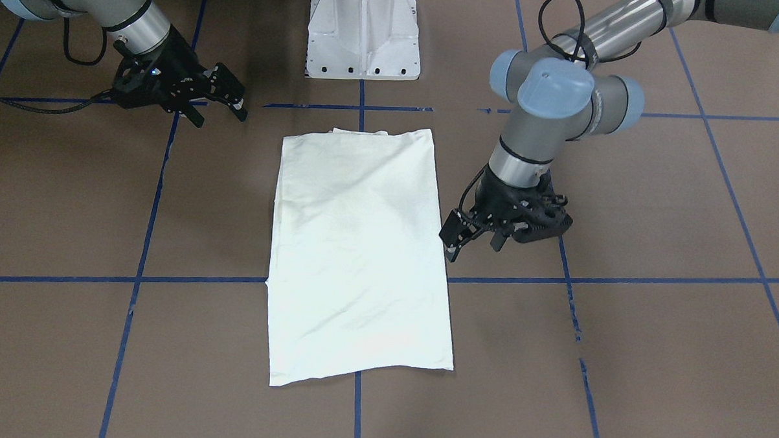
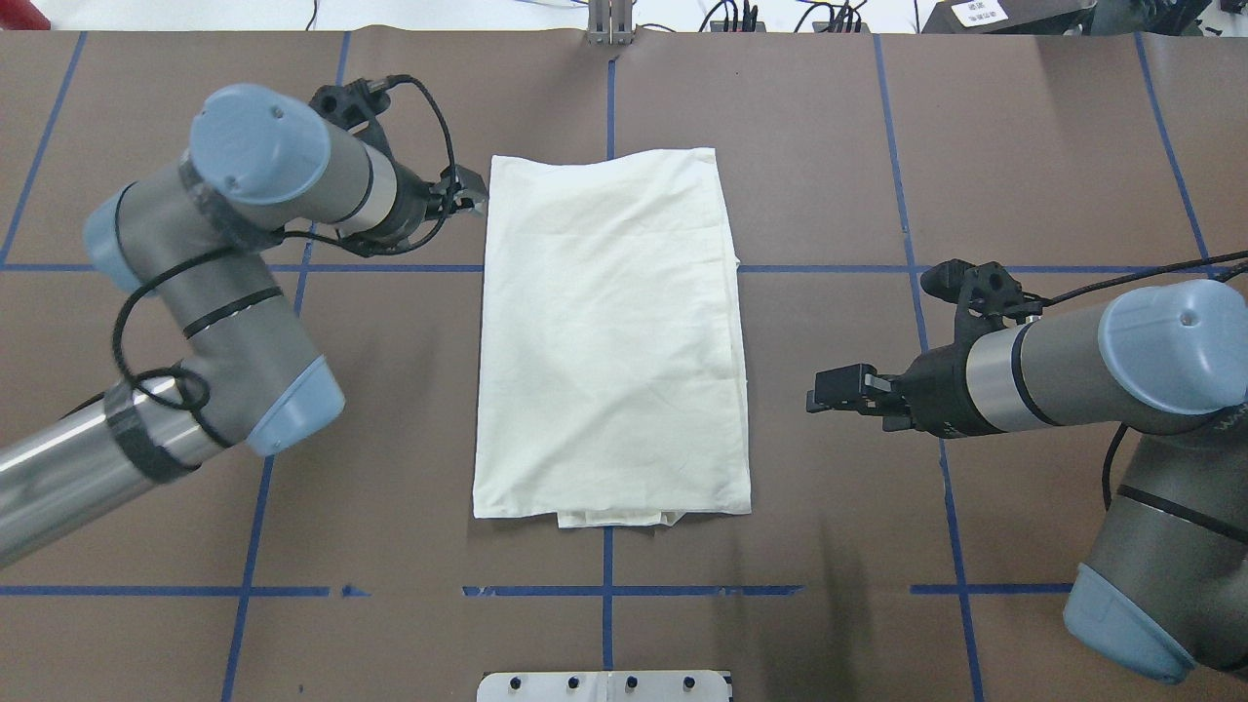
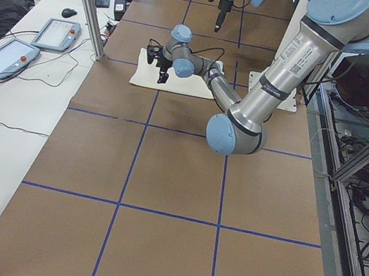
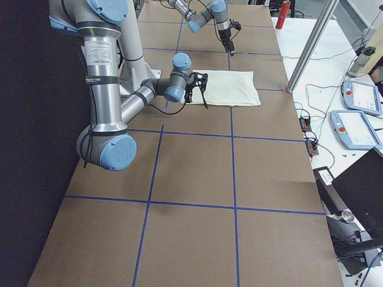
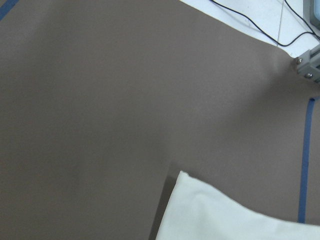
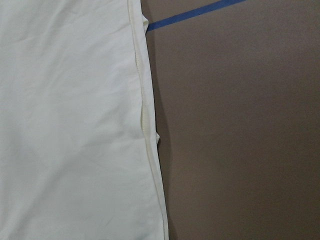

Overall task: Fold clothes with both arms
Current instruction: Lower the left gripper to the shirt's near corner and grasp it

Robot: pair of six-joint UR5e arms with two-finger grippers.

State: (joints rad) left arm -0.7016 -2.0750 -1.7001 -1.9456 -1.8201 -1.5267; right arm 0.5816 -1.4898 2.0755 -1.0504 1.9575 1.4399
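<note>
Left hand [image 1: 473,250] and right hand [image 1: 220,118] gape empty, flanking the folded cream fabric shirt [image 1: 359,257]; pinching one layer could unfold it.

t-shirt [image 2: 609,331] lies flat at the middle of the surface [image 2: 829,146], long axis running away from the pedestal base [image 1: 363,33], which stands just behind its near edge. a folded layer protrudes from beneath that near edge. left pincer [image 2: 471,191] sits just beside the shirt's left edge, toward the far corner. right pincer [image 2: 819,395] sits near the right edge, apart from it, toward the near end.
</note>
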